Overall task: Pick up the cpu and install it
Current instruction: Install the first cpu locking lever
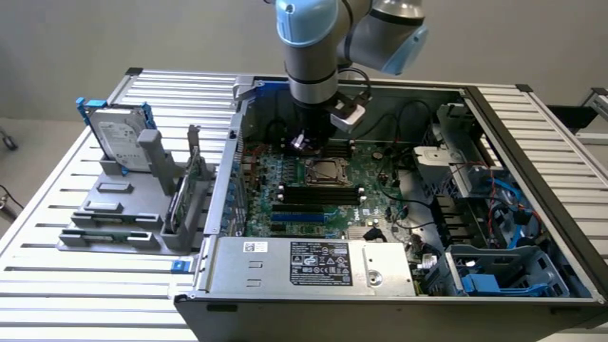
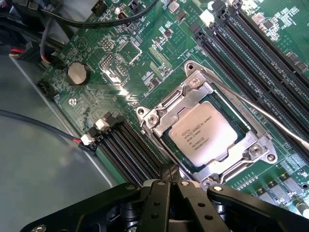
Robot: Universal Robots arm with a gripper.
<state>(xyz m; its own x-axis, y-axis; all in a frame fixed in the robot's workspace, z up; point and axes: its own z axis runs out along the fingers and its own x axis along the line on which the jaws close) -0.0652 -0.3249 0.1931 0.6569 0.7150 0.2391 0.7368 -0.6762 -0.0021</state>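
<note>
A: CPU (image 2: 206, 137) placement first: where does it lie?

B: It lies flat in the socket frame (image 2: 159, 116) on the green motherboard (image 2: 145, 58), its silver top with printed lines facing up. The metal retention frame borders it on all sides, and a thin lever rod (image 2: 270, 118) runs slantwise past one edge.

A: And the gripper (image 2: 170, 180)?

B: In the wrist view its black fingers (image 2: 159, 203) meet at a point just beside the socket's edge. The jaws are pressed together with nothing between them; the chip is not in their grasp.

A: What sits around the socket?

B: Long black memory slots (image 2: 251, 48) on one side, more black slots (image 2: 130, 150) on the other. Farther across the board there is a round coin battery (image 2: 77, 73), and black cables (image 2: 82, 21) cross the far corner.

A: From the exterior view?

B: The open computer case (image 1: 532, 235) lies on a slatted tabletop (image 1: 57, 206). The arm (image 1: 309, 50) comes down from above into the case, over the motherboard's far part, just behind the socket. Nearest the camera a labelled power supply (image 1: 314, 265) spans the case. At the exterior view's left a grey holder (image 1: 124, 214) stands on the tabletop, and behind it a hard drive (image 1: 119, 135) stands upright with a blue bracket.
</note>
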